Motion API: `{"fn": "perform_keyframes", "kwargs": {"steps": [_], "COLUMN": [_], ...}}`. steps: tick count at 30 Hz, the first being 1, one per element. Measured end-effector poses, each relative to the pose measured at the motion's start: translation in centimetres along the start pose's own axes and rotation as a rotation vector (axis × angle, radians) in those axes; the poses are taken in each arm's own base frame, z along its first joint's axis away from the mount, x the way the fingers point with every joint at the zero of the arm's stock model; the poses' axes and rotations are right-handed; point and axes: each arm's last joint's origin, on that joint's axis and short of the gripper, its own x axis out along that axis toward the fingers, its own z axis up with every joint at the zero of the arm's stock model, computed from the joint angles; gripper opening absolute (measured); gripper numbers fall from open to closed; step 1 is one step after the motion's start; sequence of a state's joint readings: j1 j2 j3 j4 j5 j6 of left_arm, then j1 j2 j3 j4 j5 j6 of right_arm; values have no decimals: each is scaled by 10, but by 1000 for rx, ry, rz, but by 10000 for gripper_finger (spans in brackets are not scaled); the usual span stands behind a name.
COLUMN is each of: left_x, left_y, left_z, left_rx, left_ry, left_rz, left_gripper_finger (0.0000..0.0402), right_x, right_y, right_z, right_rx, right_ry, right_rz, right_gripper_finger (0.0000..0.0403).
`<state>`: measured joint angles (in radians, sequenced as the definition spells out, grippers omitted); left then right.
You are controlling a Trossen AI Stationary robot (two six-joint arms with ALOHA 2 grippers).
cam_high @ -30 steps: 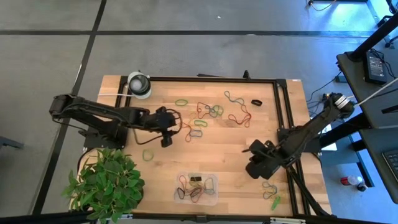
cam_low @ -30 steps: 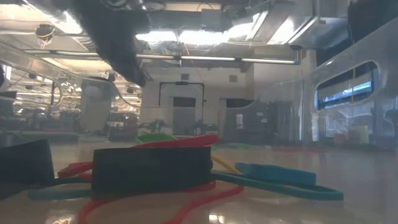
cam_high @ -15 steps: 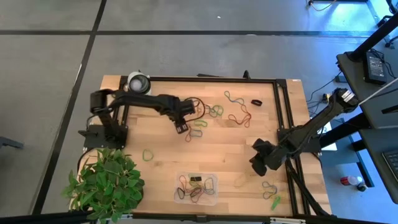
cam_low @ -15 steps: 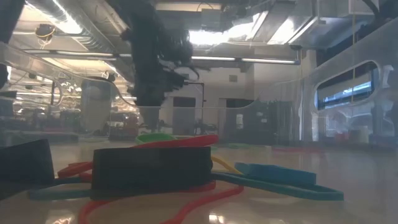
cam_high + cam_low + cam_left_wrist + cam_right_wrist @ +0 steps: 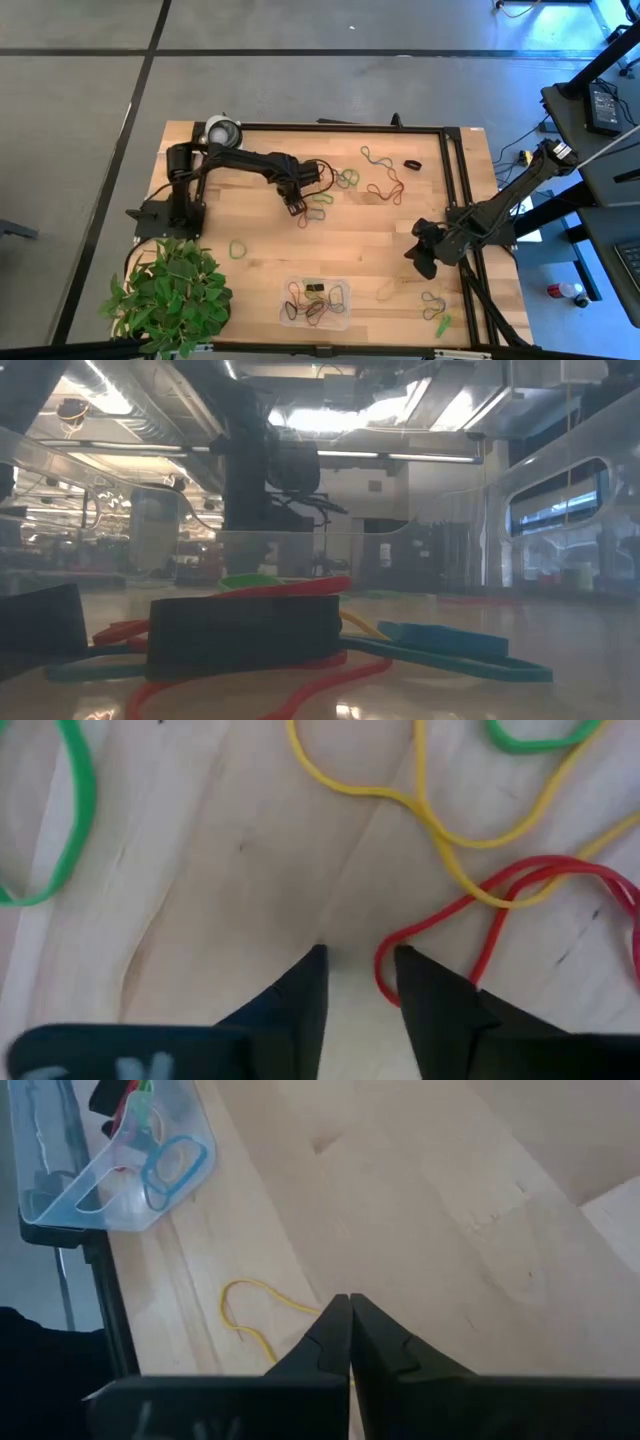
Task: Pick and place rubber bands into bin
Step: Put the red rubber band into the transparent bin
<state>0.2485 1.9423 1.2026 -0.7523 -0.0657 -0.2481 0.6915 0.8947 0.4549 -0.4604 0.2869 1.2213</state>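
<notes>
Loose rubber bands (image 5: 345,180) in red, green and yellow lie on the far middle of the table. My left gripper (image 5: 295,207) is down among them, open. In its wrist view the fingers (image 5: 358,960) stand either side of the rounded end of a red band (image 5: 385,970), which lies close to one finger (image 5: 425,985); whether they touch, I cannot tell. My right gripper (image 5: 422,262) is shut and empty near the right edge, with a yellow band (image 5: 245,1315) flat on the wood just beyond its tips (image 5: 348,1302). The clear bin (image 5: 284,300) near the front edge holds several bands.
A potted plant (image 5: 170,295) fills the near left corner and a round white-and-grey object (image 5: 223,133) sits at the far left. A black frame rail (image 5: 455,180) runs along the right side. More bands (image 5: 435,305) lie near the right front corner, and a green one (image 5: 238,248) lies left of centre.
My left arm has come down into the cluster of bands. My right gripper has hardly moved from its place.
</notes>
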Motion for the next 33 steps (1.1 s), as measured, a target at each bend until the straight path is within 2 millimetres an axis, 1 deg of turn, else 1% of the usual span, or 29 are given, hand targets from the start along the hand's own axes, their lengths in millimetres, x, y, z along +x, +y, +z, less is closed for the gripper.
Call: {"fn": "perform_keyframes", "kwargs": {"steps": [2,5,8,10,12,13,17,24,30,33], "left_x": [0,0,-3,-9,-17,-23,-59,-118,-161,-180], "left_y": [-6,-14,-19,-21,-25,-27,-31,-48,-71,-88], "left_z": [-2,-4,-6,-9,-15,-17,-22,-50,-81,-89], "left_rx": [18,20,-31,-67,-87,-93,-125,-128,-64,-24], "left_ry": [0,-1,-14,-24,-5,-7,-129,-315,-474,-548], "left_rz": [7,10,26,27,-7,-19,-46,-86,-153,-167], "left_gripper_finger": [79,18,4,2,2,2,2,2,2,2], "right_x": [0,0,0,0,0,0,0,0,0,0], "right_y": [0,-2,-2,-2,-2,-2,-2,-3,-4,-5], "right_z": [0,-1,-1,-1,-1,-1,-1,-1,-1,-1], "right_rx": [-2,-9,-28,-35,-45,-54,-68,-115,-122,-124], "right_ry": [2,7,8,8,8,8,9,13,-1,2], "right_rz": [-4,-18,-20,-20,-20,-21,-22,-30,-48,-54], "right_gripper_finger": [4,4,4,4,4,4,4,4,4,4]}}
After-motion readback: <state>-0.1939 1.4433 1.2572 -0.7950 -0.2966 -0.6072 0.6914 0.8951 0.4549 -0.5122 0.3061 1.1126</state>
